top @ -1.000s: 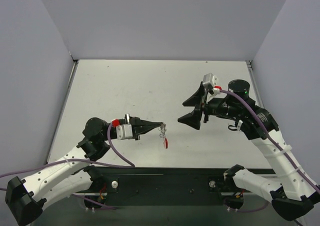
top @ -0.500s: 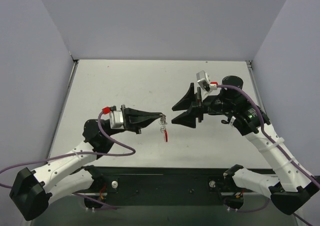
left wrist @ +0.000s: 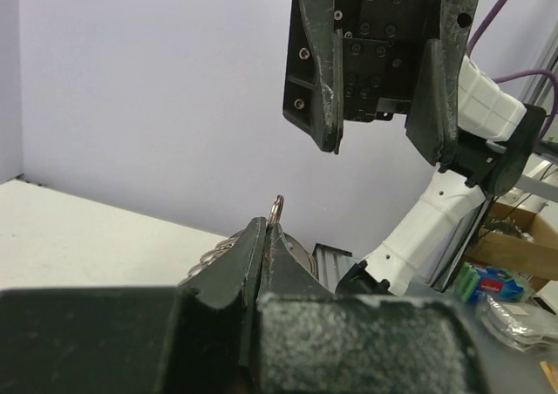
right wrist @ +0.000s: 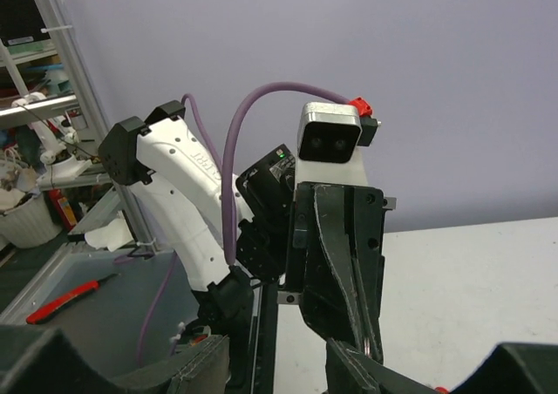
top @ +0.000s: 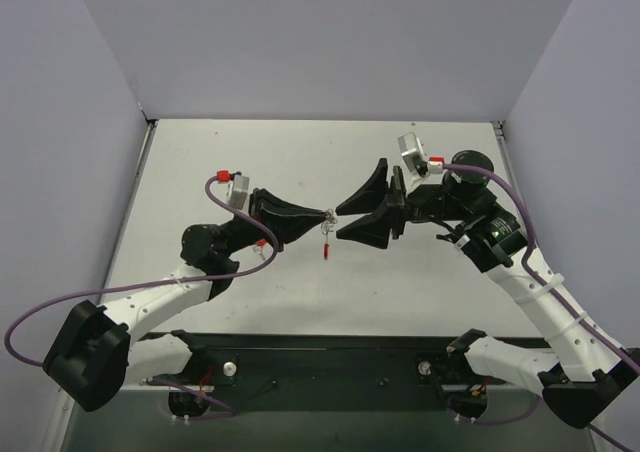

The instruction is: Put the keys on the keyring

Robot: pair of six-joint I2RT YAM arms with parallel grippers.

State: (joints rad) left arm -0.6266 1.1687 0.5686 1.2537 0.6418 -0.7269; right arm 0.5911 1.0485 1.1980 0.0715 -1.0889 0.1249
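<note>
In the top view my left gripper (top: 324, 215) is shut on the keyring (top: 326, 242), held above the middle of the table. Its silvery chain and red band hang down below the tips. In the left wrist view the jaws (left wrist: 266, 228) are pressed together, with a silver ring (left wrist: 277, 206) poking out above them and chain beads (left wrist: 214, 254) to their left. My right gripper (top: 339, 223) faces the left one tip to tip and is open, its fingers (left wrist: 327, 80) apart just beyond the ring. I cannot make out the keys in any view.
The white table (top: 250, 162) is walled on the left, back and right. A black base rail (top: 330, 357) runs along the near edge. Both arms meet over the middle of the table, well above its surface.
My left gripper has moved straight away from me with the keyring. The right gripper has moved left to meet it, and its jaws have narrowed.
</note>
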